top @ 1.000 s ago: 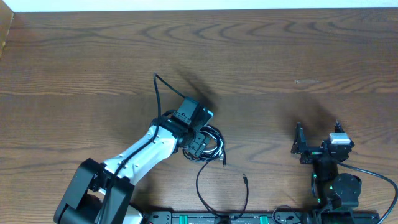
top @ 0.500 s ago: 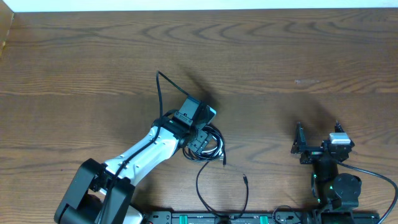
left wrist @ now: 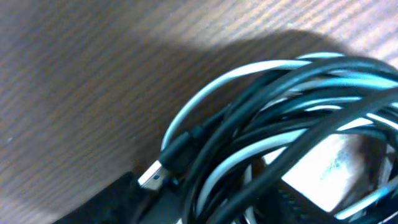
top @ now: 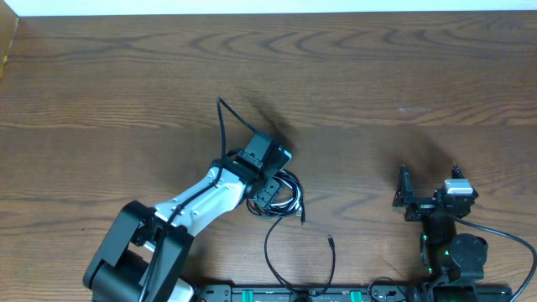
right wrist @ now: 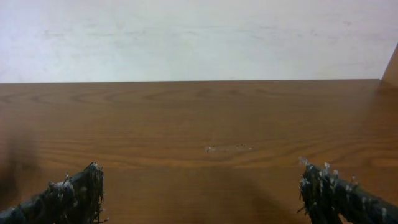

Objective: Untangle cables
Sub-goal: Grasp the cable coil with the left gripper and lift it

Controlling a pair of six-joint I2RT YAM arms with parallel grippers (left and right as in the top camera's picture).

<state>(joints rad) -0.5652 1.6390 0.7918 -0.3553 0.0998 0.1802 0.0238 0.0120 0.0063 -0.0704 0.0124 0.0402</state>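
Several cables (top: 281, 191), black and whitish, bunched in one tangle near the middle of the tabletop (top: 377, 67), with a loose black loop (top: 270, 252) lying nearer. Best to pinch a single strand at the tangle's edge, never the whole bundle, and draw it slowly outward. Right over the tangle, left end effector (top: 267, 183), silver plug (left wrist: 152, 177) close by; about half open; cannot tell whether gripping. Well apart at the right, right end effector (right wrist: 199, 186) spread wide, empty.

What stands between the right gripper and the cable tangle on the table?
Nothing visible. Only bare table lies between the right gripper, jaws wide apart, and the cable tangle under the left gripper. One loose plug tip lies closer to the arm bases, off that line.
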